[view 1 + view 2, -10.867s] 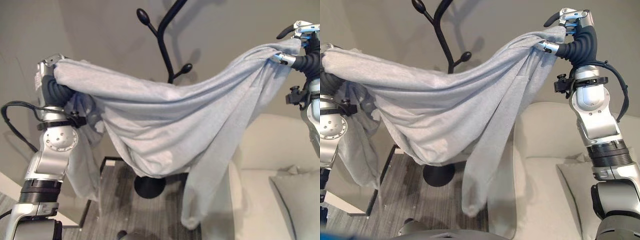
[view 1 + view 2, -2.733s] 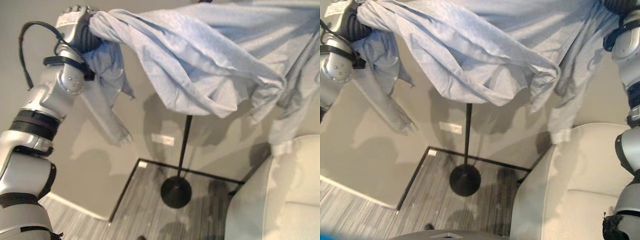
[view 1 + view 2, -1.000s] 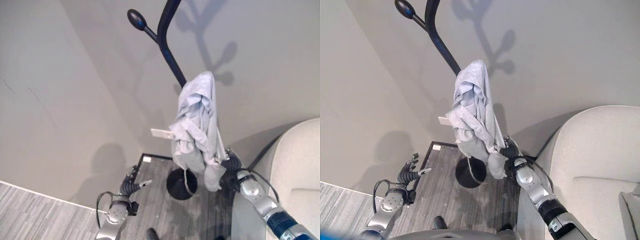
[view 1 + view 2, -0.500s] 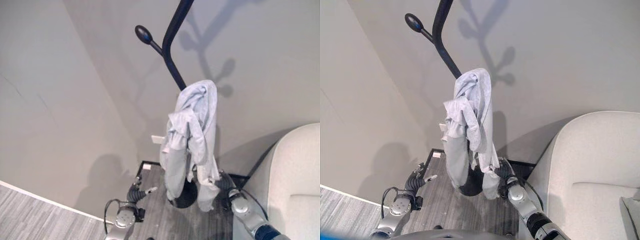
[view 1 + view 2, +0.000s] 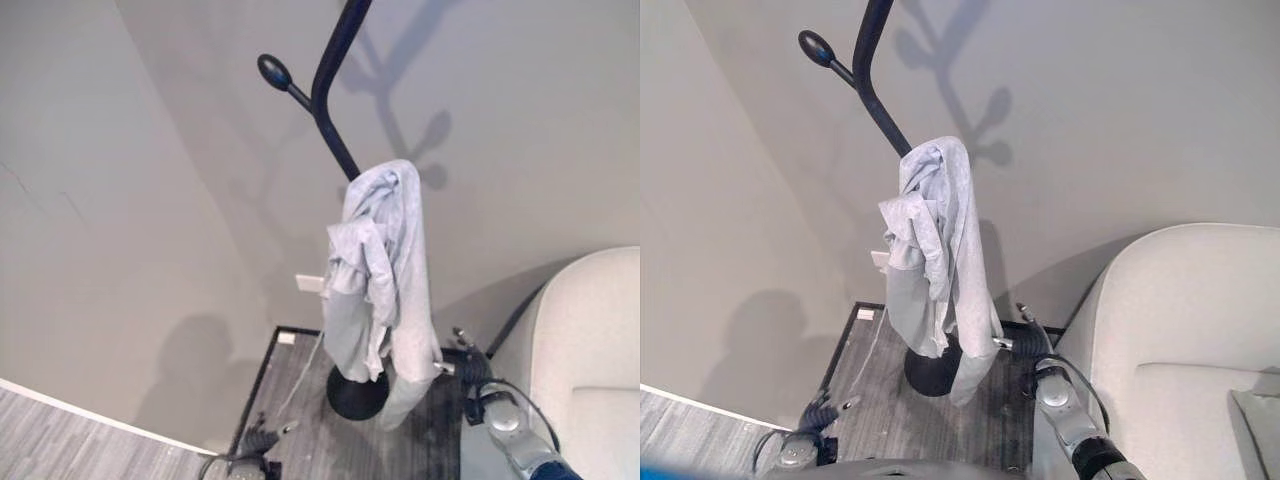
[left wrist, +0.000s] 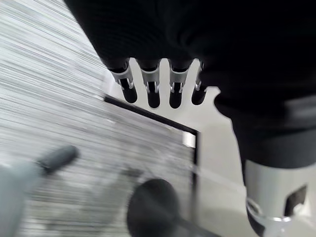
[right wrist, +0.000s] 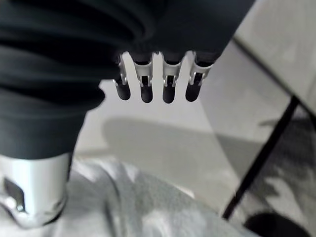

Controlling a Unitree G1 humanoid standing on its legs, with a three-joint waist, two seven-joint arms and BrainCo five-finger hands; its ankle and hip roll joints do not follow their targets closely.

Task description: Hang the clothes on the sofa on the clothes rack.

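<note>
The right hand's fingers [image 7: 156, 84] stand in a straight, loose row in its wrist view, dark tips spread a little apart, with nothing between them; grey cloth and pale wall lie past them. In the head views the right hand [image 5: 1028, 342] hangs low at the right, just beside the bottom hem of the hung garment, and whether a fingertip touches the cloth cannot be told. The left hand's fingers [image 6: 154, 88] are likewise straight and empty in their own wrist view, with striped floor and the dark round base of the stand beyond them. The left hand [image 5: 825, 409] shows at the near left, low over the floor, well apart from the garment.

The light grey garment [image 5: 385, 265] hangs bunched in long folds from a hook of the black clothes rack [image 5: 328, 95]. It drapes down the front of the pole and covers it, its lower end reaching near the rack's round base [image 5: 352, 396]. Above the cloth the pole curves up and out of view, and a side arm ending in an oval knob [image 5: 272, 70] points up to the left, bare.

The rack stands in the far corner on grey striped flooring [image 5: 880, 405], against a plain beige wall [image 5: 150, 200] with a small white outlet plate [image 5: 309, 284] low behind the cloth. To the right is the rounded back of a cream sofa [image 5: 1180, 310].
</note>
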